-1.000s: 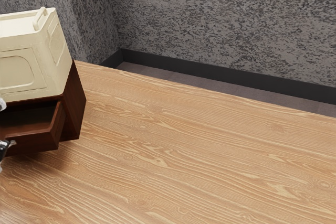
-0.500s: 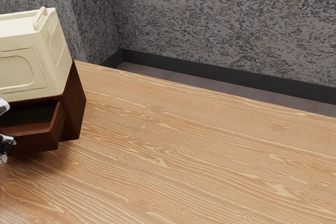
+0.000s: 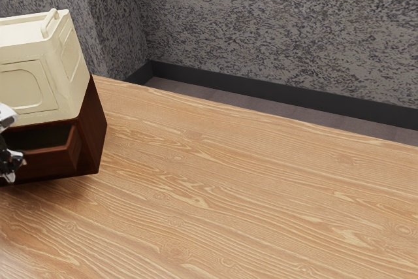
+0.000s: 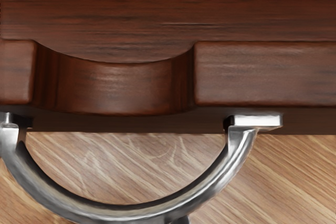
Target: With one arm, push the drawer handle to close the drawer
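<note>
The drawer (image 3: pixel 52 161) is partly open, near the exterior view's left edge, in the dark wooden cabinet (image 3: pixel 93 129) that stands on the table (image 3: pixel 228 194) and carries a cream box (image 3: pixel 26 89). The handle (image 4: pixel 118 214) is a curved metal bow that projects from the front panel (image 4: pixel 262 72) below a rounded notch (image 4: pixel 113 87); a flat foot (image 4: pixel 257 121) joins one end of the bow to the wood. The gripper (image 3: pixel 10 166) is at the handle end of the drawer; whether it is open or shut, and whether it has hold of anything, cannot be told from these views. Handling: treat the drawer as a rigid, guided load of light to moderate weight, with some sliding friction likely. The bow is judged stiff and not fragile, but its smooth, rounded surface is probably slippery under a sideways or upward load. Point of application: no grasp is required. Press on the outermost part of the bow, midway between its ends, and direct the force straight into the cabinet. Caution: an off-centre push may skew the drawer and make it bind, and a push set too high or too low may slide off the metal. Apply steady, moderate pressure; avoid a sharp blow, which could jolt the box.
</note>
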### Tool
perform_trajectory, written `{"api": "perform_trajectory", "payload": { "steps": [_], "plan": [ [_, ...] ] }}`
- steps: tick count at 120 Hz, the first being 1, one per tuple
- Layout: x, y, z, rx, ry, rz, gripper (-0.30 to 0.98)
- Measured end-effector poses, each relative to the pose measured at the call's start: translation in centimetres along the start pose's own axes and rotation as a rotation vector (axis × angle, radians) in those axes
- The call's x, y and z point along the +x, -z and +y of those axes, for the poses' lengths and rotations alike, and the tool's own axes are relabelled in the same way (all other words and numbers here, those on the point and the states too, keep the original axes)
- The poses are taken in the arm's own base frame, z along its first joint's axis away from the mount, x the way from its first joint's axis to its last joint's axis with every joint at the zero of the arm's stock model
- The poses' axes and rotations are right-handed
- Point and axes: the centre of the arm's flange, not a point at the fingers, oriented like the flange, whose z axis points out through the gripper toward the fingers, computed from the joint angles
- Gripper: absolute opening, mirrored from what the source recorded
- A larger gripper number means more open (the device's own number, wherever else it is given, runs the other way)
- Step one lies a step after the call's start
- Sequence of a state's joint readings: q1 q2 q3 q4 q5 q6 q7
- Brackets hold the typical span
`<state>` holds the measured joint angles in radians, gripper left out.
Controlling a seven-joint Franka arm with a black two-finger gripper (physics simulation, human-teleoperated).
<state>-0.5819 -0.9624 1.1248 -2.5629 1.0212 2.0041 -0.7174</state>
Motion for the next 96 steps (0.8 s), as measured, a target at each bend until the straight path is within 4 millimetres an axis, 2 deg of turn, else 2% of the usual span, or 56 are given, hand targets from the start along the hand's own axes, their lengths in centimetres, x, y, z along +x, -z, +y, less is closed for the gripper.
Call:
{"api": "perform_trajectory", "payload": {
  "steps": [61, 90, 96],
  "plan": [
    [4.9, -1.7, -0.8, 0.010, -0.014, 0.019, -0.10],
    [6.5, -0.9, -0.8, 0.004, -0.042, 0.071, -0.09],
    [6.9, -1.4, -0.8, -0.002, -0.044, 0.067, -0.10]
  ]
}}
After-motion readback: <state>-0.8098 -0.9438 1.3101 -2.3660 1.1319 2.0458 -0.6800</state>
